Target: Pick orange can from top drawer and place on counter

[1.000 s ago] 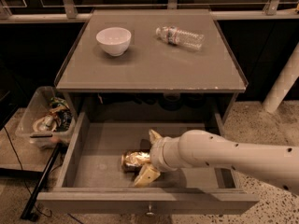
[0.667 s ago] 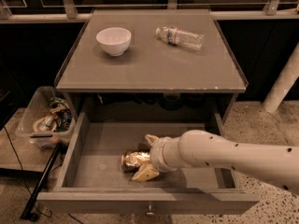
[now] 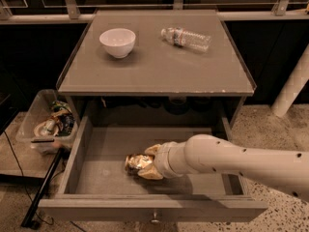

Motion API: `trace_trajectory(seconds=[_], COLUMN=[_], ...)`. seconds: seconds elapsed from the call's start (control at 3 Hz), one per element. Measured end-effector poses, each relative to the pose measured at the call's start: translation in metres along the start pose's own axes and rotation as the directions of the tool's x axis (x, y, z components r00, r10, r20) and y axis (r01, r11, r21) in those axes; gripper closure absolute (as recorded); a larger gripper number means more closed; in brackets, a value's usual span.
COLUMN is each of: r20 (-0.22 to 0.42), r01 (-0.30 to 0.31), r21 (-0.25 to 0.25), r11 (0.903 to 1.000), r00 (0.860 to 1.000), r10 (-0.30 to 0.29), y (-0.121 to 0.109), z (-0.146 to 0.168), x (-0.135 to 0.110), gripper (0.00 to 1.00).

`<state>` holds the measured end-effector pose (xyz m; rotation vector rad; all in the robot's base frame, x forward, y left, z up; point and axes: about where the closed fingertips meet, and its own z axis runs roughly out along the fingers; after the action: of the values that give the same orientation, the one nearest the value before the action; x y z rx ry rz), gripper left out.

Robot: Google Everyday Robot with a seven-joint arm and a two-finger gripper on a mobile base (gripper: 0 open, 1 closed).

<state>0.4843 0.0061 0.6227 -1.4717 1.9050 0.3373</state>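
The top drawer (image 3: 96, 178) is pulled open below the counter (image 3: 154, 66). The orange can (image 3: 135, 161), shiny gold, lies on its side on the drawer floor near the middle. My gripper (image 3: 146, 162) reaches in from the right on a thick white arm. Its two cream fingers (image 3: 150, 174) are closing around the can's right end, one on the far side and one on the near side. The can still rests low in the drawer.
A white bowl (image 3: 117, 42) and a clear plastic water bottle (image 3: 186, 38) sit on the counter. A plastic bin of clutter (image 3: 48, 122) stands left of the cabinet. A white post (image 3: 292, 88) stands at right. The drawer front has a small knob (image 3: 155, 220).
The fingers were spread wide around the can and are now closing in on it. The arm has shifted slightly; the can has stayed in place.
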Motion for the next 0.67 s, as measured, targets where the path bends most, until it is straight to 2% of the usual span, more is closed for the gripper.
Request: trace_trajectory(seconds=[0.33, 0.67], r20=[0.000, -0.003], r01=[0.000, -0.007], r21=[0.000, -0.008], r11=[1.0000, 0.9999], r00=[1.000, 1.000], r10=[0.000, 0.007], y=[0.0000, -0.0046], z=[0.0000, -0.0064], x=[0.0000, 0.0006], gripper=[0.88, 1.00])
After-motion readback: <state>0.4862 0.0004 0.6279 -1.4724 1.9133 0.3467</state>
